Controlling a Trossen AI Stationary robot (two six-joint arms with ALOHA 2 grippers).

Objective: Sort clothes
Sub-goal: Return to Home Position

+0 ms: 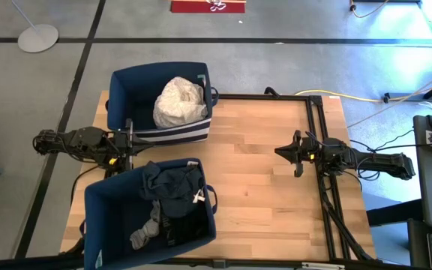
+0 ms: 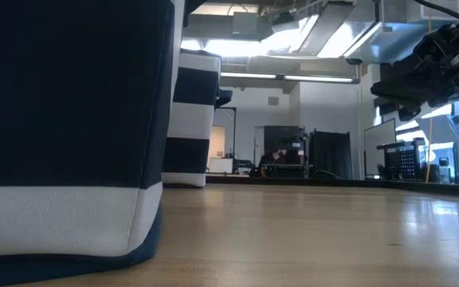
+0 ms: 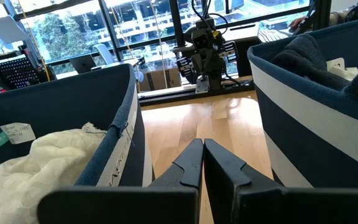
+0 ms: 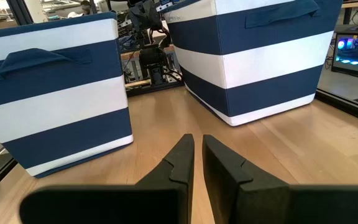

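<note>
Two navy bins with white stripes were set on the left part of the wooden table (image 1: pixel 261 187), one behind the other. A heap of pale clothes (image 1: pixel 180 101), white and cream, was seen piled in the far bin (image 1: pixel 118 97), towards its right side. The dark clothes (image 1: pixel 172 187), navy and black, were held in the near bin (image 1: pixel 103 217), bunched along its far and right sides, with a white tag (image 1: pixel 198 198) showing on them. The grey socks (image 1: pixel 147 229) were laid in the same bin, nearer the front and just left of the black fabric.

The left gripper (image 3: pixel 202 143) was held in the gap between the two bins, at the left edge of the table, and was pointed to the right across the bare wood. Its fingers were drawn together, the tips touching or very nearly so. In its wrist view the pale clothes were seen on one side and the dark clothes on the other, each inside its own bin.

The right gripper (image 4: pixel 197 138) was held over the right part of the table, well apart from both bins and pointed left towards them. Its fingers were brought close together, with only a thin slit left between the tips. In the low view the right arm (image 2: pixel 433 68) was seen raised above the table.
</note>
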